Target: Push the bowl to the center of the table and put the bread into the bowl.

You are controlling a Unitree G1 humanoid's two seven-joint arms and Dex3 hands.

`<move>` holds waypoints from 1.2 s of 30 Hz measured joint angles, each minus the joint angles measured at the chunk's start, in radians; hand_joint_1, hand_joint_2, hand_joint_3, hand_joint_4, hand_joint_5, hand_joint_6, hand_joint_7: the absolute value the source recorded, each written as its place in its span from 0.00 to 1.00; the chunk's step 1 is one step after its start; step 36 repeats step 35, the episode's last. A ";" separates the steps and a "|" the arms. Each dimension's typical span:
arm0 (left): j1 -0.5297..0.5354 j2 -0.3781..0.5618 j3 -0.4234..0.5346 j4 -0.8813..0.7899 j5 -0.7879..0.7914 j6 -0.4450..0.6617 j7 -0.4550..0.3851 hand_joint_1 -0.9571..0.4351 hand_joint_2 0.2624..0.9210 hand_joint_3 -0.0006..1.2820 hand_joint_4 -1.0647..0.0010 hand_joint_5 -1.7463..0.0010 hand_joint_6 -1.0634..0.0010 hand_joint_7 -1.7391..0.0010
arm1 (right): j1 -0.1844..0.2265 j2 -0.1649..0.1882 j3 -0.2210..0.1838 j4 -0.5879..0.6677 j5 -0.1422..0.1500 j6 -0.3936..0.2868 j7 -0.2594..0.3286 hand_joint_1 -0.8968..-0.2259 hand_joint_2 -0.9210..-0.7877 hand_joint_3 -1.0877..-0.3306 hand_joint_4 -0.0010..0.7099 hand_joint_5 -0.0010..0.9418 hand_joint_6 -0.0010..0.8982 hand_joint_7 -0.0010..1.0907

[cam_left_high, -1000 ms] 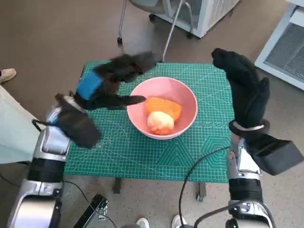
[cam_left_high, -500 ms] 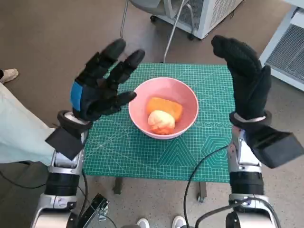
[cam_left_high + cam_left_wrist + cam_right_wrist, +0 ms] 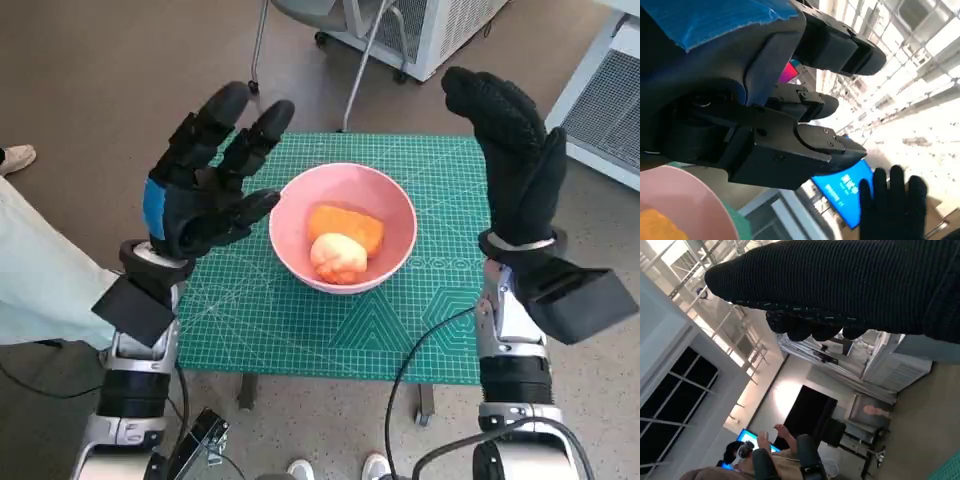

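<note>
The pink bowl (image 3: pixel 343 226) sat approx at the middle of the green cutting mat (image 3: pixel 300 330) on the small table, w/ two pieces of bread inside: a round pale bun (image 3: pixel 337 257) toward the robot and an orange-crusted piece (image 3: pixel 347 225) just behind it, the two touching. So both halves of the task looked done, judging by how things lay.

Left hand (image 3: pixel 205 185) was raised beside the bowl on its own side, fingers spread apart, holding nothing, not touching the rim. Right hand (image 3: pixel 510 160) was up over the mat's far right corner, fingers slightly curled and close together, also empty, well clear of the bowl. In the left wrist view the bowl's pink rim (image 3: pixel 700 192) showed w/ a bit of orange bread (image 3: pixel 660 227) in it.

Handling, as a guess: the bowl looked like light plastic, stiff, prob. slides easily on the mat, so push low on the wall, not at the rim, or it tips. Bread looked soft & light, would squash if squeezed; take it around the sides w/ a gentle hold
</note>
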 measured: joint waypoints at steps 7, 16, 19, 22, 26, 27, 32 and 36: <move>0.008 -0.022 0.001 -0.004 -0.006 0.006 0.005 0.71 1.00 0.18 0.69 0.76 0.77 0.62 | 0.000 0.013 0.001 0.002 -0.014 0.001 -0.021 0.67 0.00 0.72 0.70 0.01 0.24 0.78; 0.012 -0.045 0.003 -0.027 -0.005 0.006 0.031 0.69 1.00 0.18 0.78 0.62 0.83 0.53 | 0.003 0.014 0.003 0.002 -0.036 0.003 -0.042 0.71 0.19 0.64 0.70 0.01 0.24 0.76; 0.014 -0.049 0.004 -0.027 -0.003 0.004 0.039 0.69 1.00 0.18 0.78 0.61 0.83 0.53 | 0.006 0.014 0.003 0.002 -0.044 -0.001 -0.047 0.71 0.25 0.62 0.70 0.01 0.24 0.76; 0.016 -0.055 0.005 -0.026 -0.003 -0.001 0.044 0.69 1.00 0.18 0.80 0.60 0.84 0.51 | 0.011 0.013 0.003 0.002 -0.054 -0.009 -0.051 0.70 0.25 0.62 0.70 0.01 0.24 0.77; 0.016 -0.064 0.007 -0.022 -0.002 -0.012 0.052 0.69 1.00 0.18 0.80 0.59 0.84 0.51 | 0.020 0.013 0.004 0.005 -0.063 -0.024 -0.055 0.69 0.17 0.65 0.69 0.00 0.23 0.78; 0.016 -0.066 0.008 -0.021 -0.002 -0.014 0.055 0.69 1.00 0.18 0.81 0.59 0.84 0.51 | 0.021 0.013 0.004 0.006 -0.065 -0.029 -0.057 0.69 0.15 0.65 0.69 0.00 0.23 0.78; 0.016 -0.075 0.010 -0.001 0.004 -0.029 0.069 0.69 1.00 0.18 0.81 0.59 0.85 0.51 | 0.024 0.012 0.004 0.028 -0.087 -0.052 -0.069 0.69 0.09 0.67 0.69 0.00 0.23 0.78; 0.016 -0.076 0.009 0.012 0.014 -0.037 0.076 0.70 1.00 0.18 0.82 0.59 0.85 0.51 | 0.025 0.012 0.004 0.043 -0.096 -0.065 -0.073 0.69 0.06 0.68 0.69 0.00 0.23 0.78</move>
